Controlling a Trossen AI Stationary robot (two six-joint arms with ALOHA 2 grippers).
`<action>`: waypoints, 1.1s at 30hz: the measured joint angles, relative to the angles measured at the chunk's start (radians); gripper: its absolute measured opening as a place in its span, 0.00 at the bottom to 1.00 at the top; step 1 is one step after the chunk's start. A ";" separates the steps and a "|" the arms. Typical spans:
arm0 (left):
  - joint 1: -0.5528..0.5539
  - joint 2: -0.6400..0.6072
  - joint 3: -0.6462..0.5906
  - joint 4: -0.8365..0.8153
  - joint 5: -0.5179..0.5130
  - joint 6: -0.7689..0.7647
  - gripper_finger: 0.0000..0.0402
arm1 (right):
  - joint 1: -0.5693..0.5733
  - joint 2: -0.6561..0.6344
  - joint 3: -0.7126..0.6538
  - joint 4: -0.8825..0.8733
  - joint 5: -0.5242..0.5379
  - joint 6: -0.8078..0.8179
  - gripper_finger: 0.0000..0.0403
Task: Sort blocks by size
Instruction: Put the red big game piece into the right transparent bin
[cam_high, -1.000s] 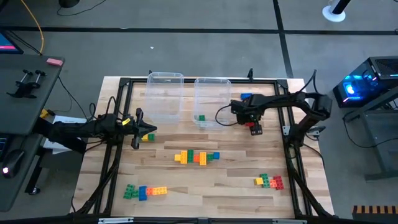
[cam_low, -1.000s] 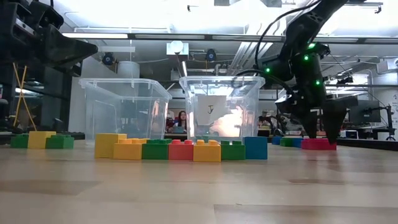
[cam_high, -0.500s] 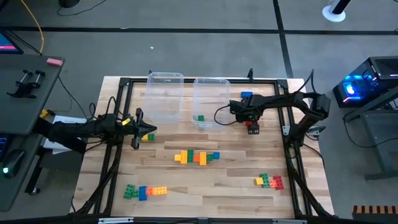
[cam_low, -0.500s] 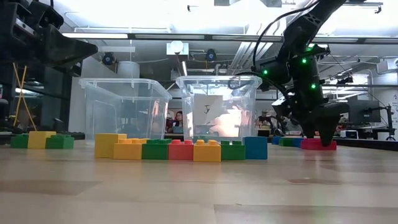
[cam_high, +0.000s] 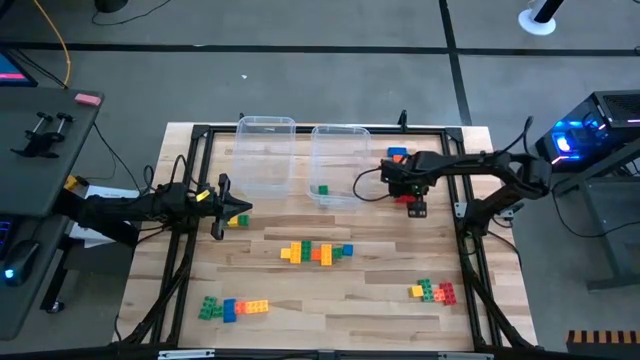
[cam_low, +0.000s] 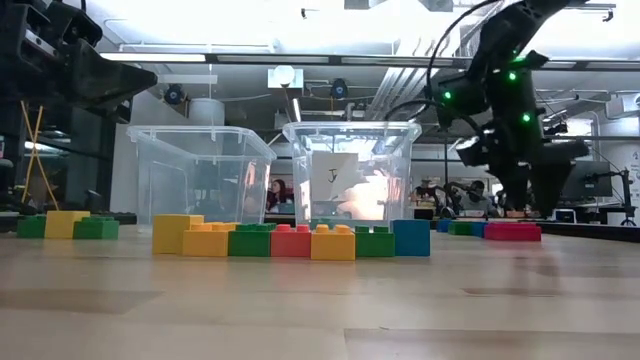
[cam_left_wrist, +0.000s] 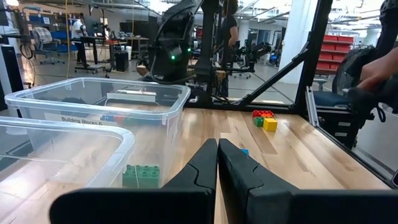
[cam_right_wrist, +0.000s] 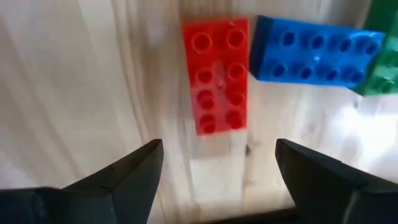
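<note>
Taking 12 o'clock as the table's far edge in the high view, the right gripper (cam_high: 415, 207) has lifted a little and drawn back toward 3 o'clock over the last second. It had been set down around the long red eight-stud brick (cam_right_wrist: 216, 74). That brick now lies flat on the wooden table (cam_high: 380, 300) at about 1 o'clock, just right of the right-hand clear plastic bin (cam_high: 340, 135). It sits ahead of the fingers, which are spread wide with nothing in them. The grab seems to have come away empty or been abandoned, so this brick is not yet sorted and another approach looks necessary. In the right wrist view a long blue brick (cam_right_wrist: 314, 50) touches the red one's long side and a green brick (cam_right_wrist: 379, 78) peeks in beyond it. The left gripper (cam_high: 222, 205) waits at 9 o'clock with its fingers pressed together on nothing, just beside a small green-yellow-green trio (cam_high: 237, 221). There are two bins. The left-hand clear plastic bin (cam_high: 265, 140) at 11 o'clock shows no brick in the high view, and the right one holds one small green block (cam_high: 321, 189). There are two arms. Five groups of loose bricks lie on the wood. These are the red-and-blue group by the right gripper, the trio at 9 o'clock, a centre row (cam_high: 315, 252) of seven pieces as the low view counts them, a row at 7 o'clock (cam_high: 232, 308), and a cluster at 5 o'clock (cam_high: 432, 292). Sorting has barely begun.
</note>
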 joint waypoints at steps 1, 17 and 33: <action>0.000 0.000 0.000 0.000 0.000 0.000 0.01 | 0.000 0.000 -0.014 0.030 -0.008 0.000 0.77; 0.000 0.000 0.000 0.000 0.000 0.000 0.01 | 0.000 -0.001 -0.102 0.254 0.000 0.021 0.77; 0.000 0.000 0.000 0.000 0.000 0.000 0.01 | 0.045 -0.015 -0.070 0.105 -0.073 0.299 0.32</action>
